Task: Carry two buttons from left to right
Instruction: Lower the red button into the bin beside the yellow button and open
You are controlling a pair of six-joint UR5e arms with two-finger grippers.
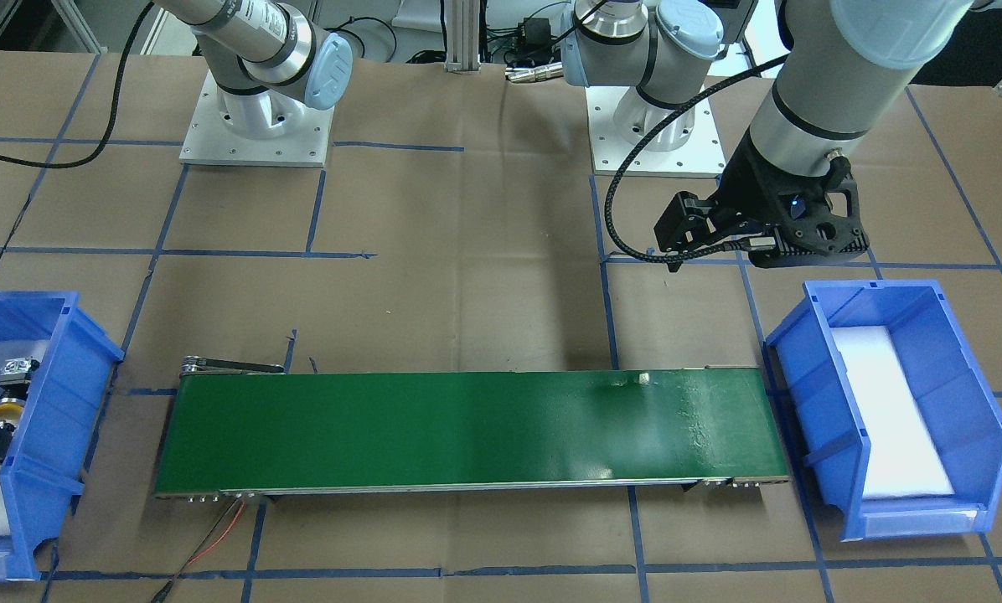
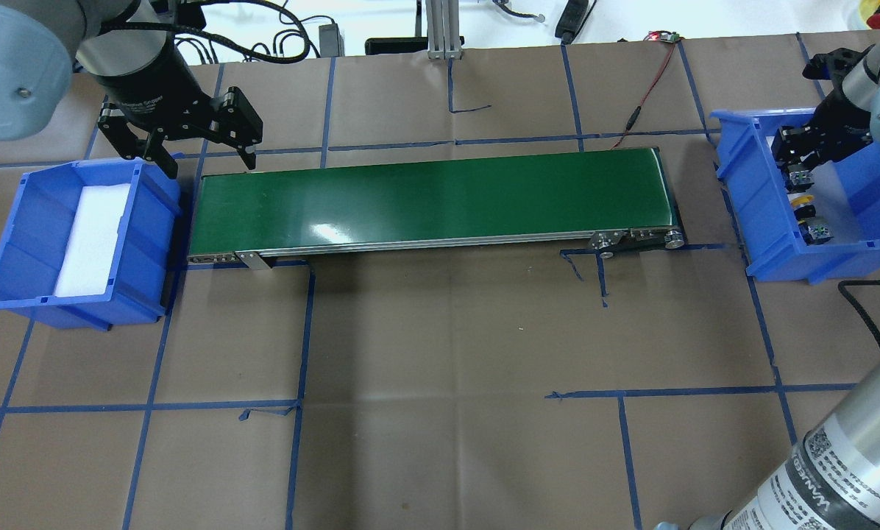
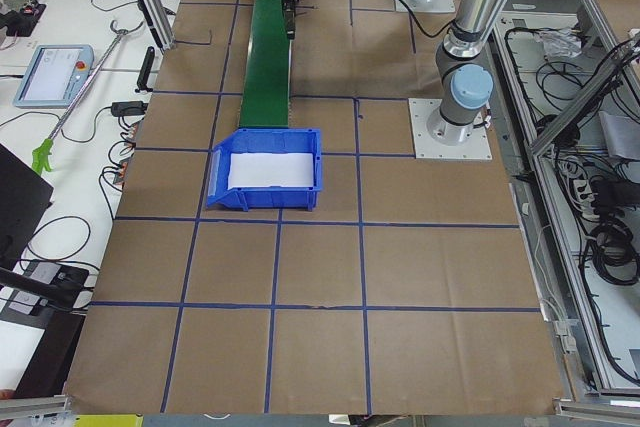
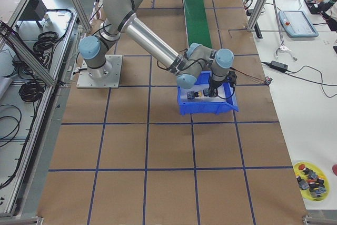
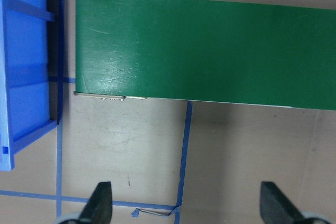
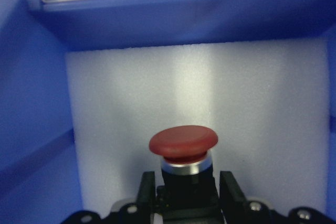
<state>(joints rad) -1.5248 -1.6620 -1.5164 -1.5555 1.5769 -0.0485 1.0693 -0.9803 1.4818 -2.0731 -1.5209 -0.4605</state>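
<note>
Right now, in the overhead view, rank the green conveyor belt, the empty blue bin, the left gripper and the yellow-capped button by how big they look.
1. green conveyor belt
2. empty blue bin
3. left gripper, though being nearer the camera enlarges it
4. yellow-capped button

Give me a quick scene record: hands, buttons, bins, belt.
right hand: in the loaded bin, closed on the red button body
left hand: open, holding nothing, raised beside the belt end
yellow button: lying in the loaded bin, ungrasped
foam bin: beside left hand, holds a white pad
belt: green, between the two bins
</note>
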